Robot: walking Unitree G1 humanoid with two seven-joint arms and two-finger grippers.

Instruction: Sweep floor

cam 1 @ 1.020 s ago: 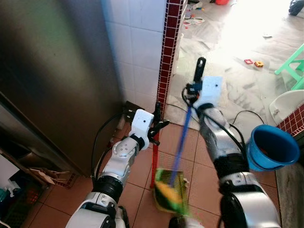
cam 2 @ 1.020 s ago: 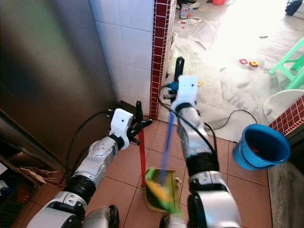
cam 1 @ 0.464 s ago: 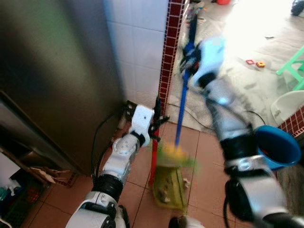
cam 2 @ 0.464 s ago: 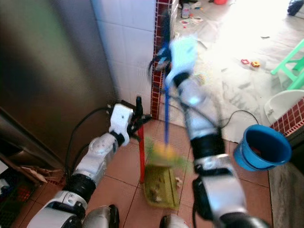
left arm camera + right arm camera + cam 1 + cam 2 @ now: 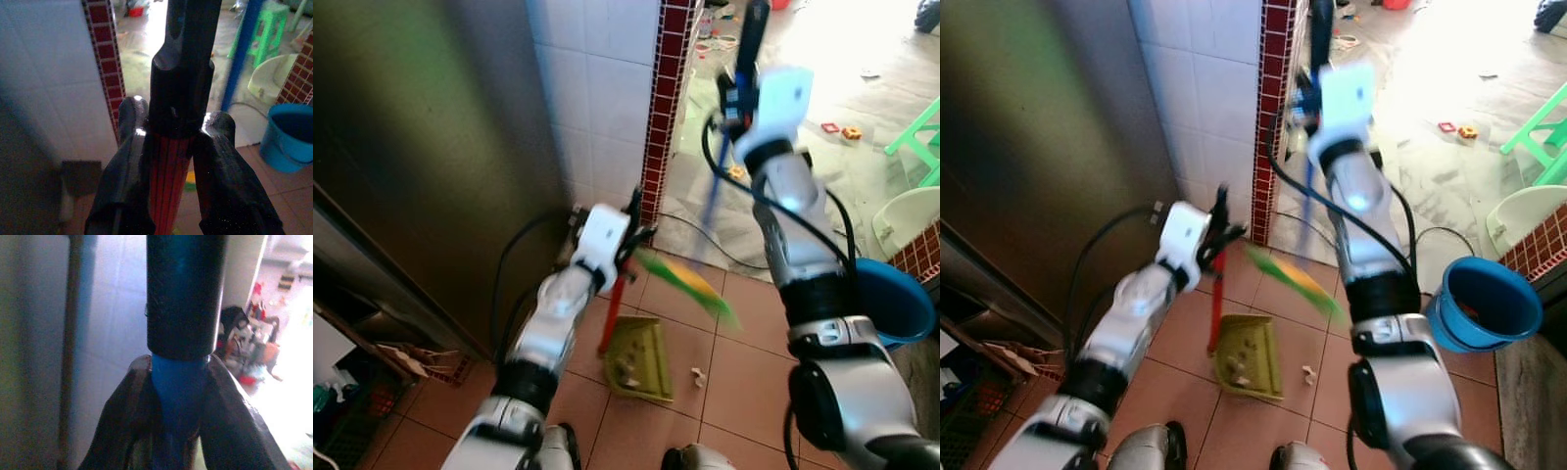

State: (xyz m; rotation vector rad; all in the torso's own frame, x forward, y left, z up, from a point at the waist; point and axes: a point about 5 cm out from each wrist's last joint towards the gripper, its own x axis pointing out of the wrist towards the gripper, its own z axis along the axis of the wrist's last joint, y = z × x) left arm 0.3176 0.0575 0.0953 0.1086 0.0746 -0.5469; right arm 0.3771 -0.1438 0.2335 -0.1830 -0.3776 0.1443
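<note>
Two grippers are at work over a terracotta tile floor (image 5: 744, 352) beside a white tiled wall (image 5: 597, 88) with a dark red mosaic edge (image 5: 661, 108). The left gripper (image 5: 168, 147) pinches the red, black-capped handle (image 5: 168, 196) of a green dustpan (image 5: 638, 357), its two black fingers (image 5: 124, 161) pressed against either side of the shaft; the pan rests flat on the tiles near the wall's corner with a few pale scraps lying in it. The right gripper (image 5: 171, 396) is raised high and clamps the blue handle (image 5: 173, 387) of a broom (image 5: 690, 284) just below its black end cap, fingers tight on the shaft. The broom's green and yellow bristle head, blurred, hangs above the tiles just beside the dustpan. One small pale scrap (image 5: 697, 373) lies on the floor just beside the pan. A blue bucket (image 5: 1484, 304) stands near the right arm, and a black cable (image 5: 705, 245) trails across the doorway.
</note>
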